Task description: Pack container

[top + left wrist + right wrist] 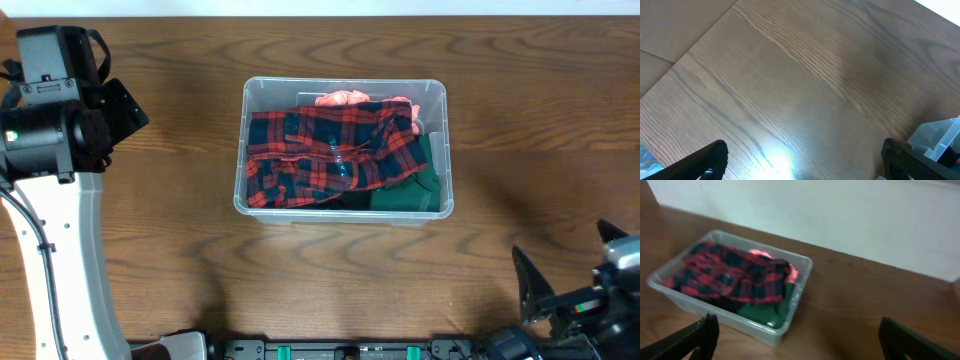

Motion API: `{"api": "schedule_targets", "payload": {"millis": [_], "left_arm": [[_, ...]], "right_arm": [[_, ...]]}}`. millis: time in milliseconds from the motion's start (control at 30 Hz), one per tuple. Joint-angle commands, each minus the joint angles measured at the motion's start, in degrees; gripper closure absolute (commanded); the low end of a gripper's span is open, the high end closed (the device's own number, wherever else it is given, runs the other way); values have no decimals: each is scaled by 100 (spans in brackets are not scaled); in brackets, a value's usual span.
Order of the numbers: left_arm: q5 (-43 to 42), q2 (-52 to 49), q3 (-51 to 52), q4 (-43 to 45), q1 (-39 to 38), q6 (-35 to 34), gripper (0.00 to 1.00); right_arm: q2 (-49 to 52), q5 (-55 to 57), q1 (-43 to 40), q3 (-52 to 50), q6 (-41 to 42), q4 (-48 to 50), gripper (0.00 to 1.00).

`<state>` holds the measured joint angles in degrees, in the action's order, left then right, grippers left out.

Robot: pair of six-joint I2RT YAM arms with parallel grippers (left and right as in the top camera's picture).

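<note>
- Container [340, 213]: clear plastic tub with rounded corners, standing on the wooden worktop [520, 120] at mid-width, towards the far edge, long side left to right in the overhead view.
- Writing: none can be read in any view. The tub's base is covered by cloth.
- Contents, top layer: red and dark blue plaid cloth [330, 150], rumpled, spread over most of the tub.
- Contents, below: dark green cloth [405, 185] shows at the right near corner, partly under the plaid.
- Contents, far side: a pink-orange piece [342, 98] peeks out against the far wall, with the plaid lying over its near edge.
- Right wrist view: container [700, 307] sits ahead and to the left. Plaid [735, 277], green [765, 311] and pink [760, 254] can all be made out, though the picture is blurred. A white wall [840, 215] rises behind the worktop.
- Left wrist view: mostly wood grain with a bright glare patch [777, 160]. One corner of the container [940, 137] shows at the lower right edge.
- Left arm [60, 230]: at the left edge of the worktop, well apart from the tub. Left jaws stand wide open, holding nothing; dark fingers [710, 157] sit at the frame's bottom corners.
- Right arm [600, 300]: at the near right corner, well apart from the tub. Right jaws are likewise spread wide and empty; fingers [700, 335] flank the view.
- Near edge: a dark rail with green fittings [285, 351].
</note>
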<state>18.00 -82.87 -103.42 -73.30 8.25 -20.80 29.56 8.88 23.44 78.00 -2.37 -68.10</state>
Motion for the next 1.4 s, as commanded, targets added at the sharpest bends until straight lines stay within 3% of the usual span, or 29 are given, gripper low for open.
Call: {"api": "schedule_targets", "payload": {"millis": [0, 333, 567, 800, 1033, 1367], "left_arm": [[70, 20, 22, -22, 31, -28, 2], [70, 20, 22, -22, 31, -28, 2], [70, 20, 22, -22, 31, -28, 2], [70, 20, 22, -22, 31, -28, 2], [72, 20, 22, -22, 31, -28, 2], [70, 20, 22, -22, 31, -28, 2]], "right_arm": [[-17, 125, -173, -310, -763, 42, 1], [-199, -339, -1644, -2496, -798, 1480, 1], [-1093, -730, -1867, -4319, -798, 2601, 1], [-2186, -1086, -2127, -5683, -796, 2944, 1], [-2907, -1351, -2328, -6542, -793, 3010, 1], [-2924, -1379, -2350, -6909, -782, 3136, 1]]}}
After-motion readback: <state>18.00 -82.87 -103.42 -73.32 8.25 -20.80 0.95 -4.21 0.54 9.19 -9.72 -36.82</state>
